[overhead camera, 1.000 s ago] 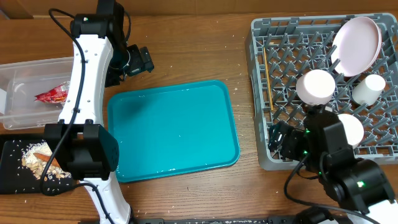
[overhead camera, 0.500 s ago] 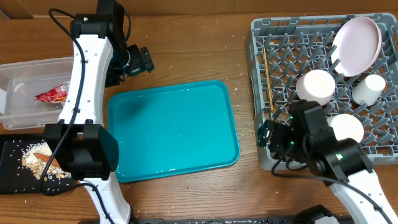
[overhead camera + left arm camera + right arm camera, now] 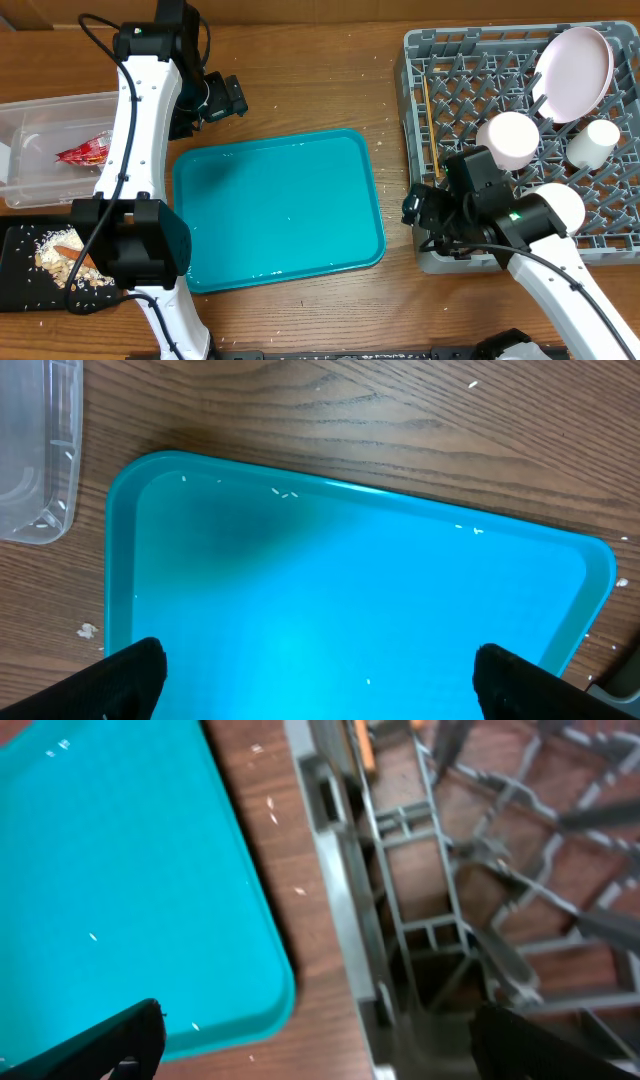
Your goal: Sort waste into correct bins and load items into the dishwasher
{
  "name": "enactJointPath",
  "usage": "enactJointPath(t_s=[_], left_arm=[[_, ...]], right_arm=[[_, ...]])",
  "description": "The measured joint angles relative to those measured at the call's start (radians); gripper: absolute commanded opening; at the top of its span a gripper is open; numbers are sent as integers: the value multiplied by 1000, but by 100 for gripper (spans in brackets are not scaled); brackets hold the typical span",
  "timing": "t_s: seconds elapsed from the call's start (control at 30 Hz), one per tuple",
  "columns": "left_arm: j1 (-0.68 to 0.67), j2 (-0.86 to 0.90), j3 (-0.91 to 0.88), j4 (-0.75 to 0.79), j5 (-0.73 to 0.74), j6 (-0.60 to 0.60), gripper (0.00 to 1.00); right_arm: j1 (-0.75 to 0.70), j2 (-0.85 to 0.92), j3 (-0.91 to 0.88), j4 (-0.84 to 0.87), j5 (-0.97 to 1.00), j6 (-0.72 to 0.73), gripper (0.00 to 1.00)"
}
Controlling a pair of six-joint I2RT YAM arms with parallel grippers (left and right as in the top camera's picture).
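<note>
Hovering with the left gripper [image 3: 320,682], jaws spread wide, by the far-left corner of the teal tray [image 3: 280,210] at mid-tabletop [image 3: 330,80]; hanging with the right gripper [image 3: 322,1050], jaws likewise spread, over the near-left corner of the dish rack [image 3: 415,60] by the tabletop's right edge; showing the chopsticks [image 3: 430,125] inside along the rack's left wall, long axis running far edge to near edge.

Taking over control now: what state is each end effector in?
Left end effector: open, holding nothing, over the teal tray.
Right end effector: open, holding nothing, at the dish rack edge.
</note>
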Motion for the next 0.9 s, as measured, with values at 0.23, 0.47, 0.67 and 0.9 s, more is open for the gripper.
enactJointPath(t_s=[0.23, 0.47, 0.67, 0.9], left_arm=[[0, 0, 0, 0, 0, 0, 100], [0, 0, 0, 0, 0, 0, 100], [0, 0, 0, 0, 0, 0, 100], [0, 0, 0, 0, 0, 0, 100]], right_arm=[[3, -1, -2, 60, -1, -52, 100], [5, -170, -170, 270, -1, -140, 100], [5, -455, -435, 454, -1, -164, 100], [5, -787, -586, 523, -22, -204, 100]])
